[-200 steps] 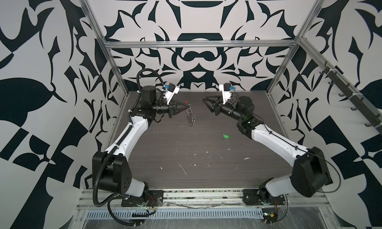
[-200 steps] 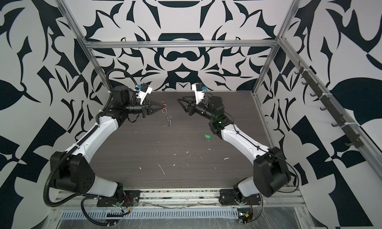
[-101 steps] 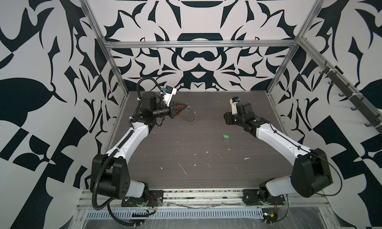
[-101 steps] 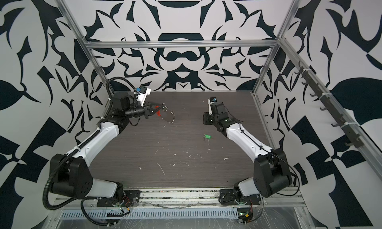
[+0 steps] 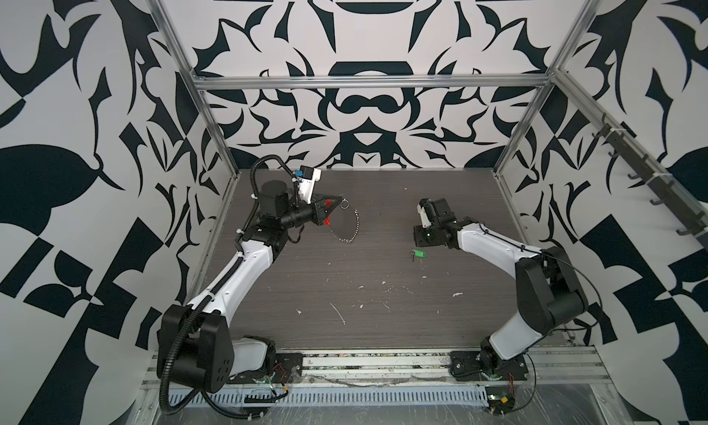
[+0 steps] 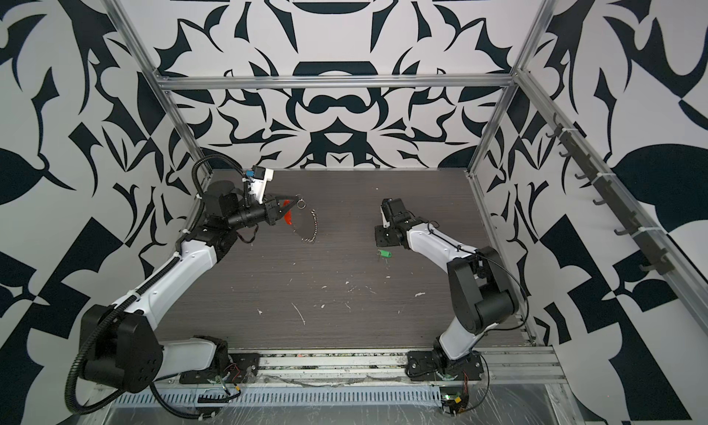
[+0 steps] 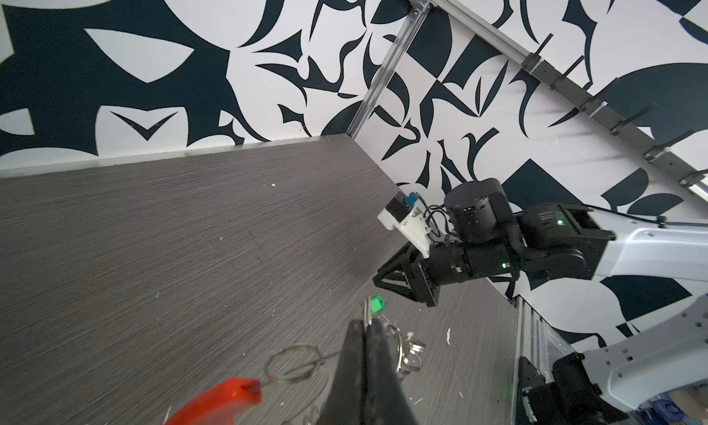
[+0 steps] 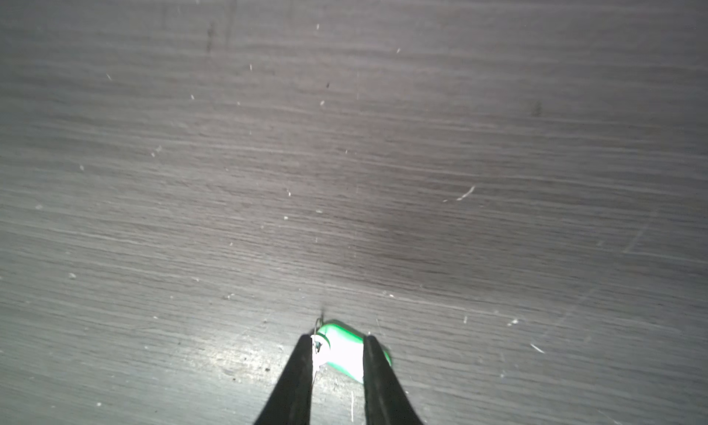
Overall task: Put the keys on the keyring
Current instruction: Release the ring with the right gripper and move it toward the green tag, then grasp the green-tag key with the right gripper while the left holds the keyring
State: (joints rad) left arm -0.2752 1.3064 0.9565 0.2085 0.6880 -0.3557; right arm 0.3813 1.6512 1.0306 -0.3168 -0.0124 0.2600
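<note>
The right gripper point(image 8: 338, 339) points down at the table point(image 8: 344, 135). Its two black fingers point(image 8: 300, 365) stand partly apart with the keys point(image 8: 343, 356) on the table below them: a single bright green tag with a thin wire ring at one end. In the right wrist view the fingers overlap both ends of the tag, but the pads are still above it. The tag lies flat on the dark wood-grain surface, right of the middle in both top views, just on the near side of the gripper's black body. The left gripper point(image 7: 366, 327), well apart just left of the table's middle, is clamped tight, its jaws together on the wire of the keyring point(image 5: 354, 225). The loop hangs from the jaws in a curve strung with small silver rings point(image 7: 408, 350), and whether its lowest rings touch the table cannot be made out. A red-orange segment point(image 7: 218, 400) of the loop sits just beside the closed fingers, with a larger wire ring point(image 7: 293, 363) next to it. White specks point(image 5: 339, 314) are scattered over the near half of the table, and black-and-white patterned walls point(image 5: 364, 32) on a metal frame enclose it on three sides.
</note>
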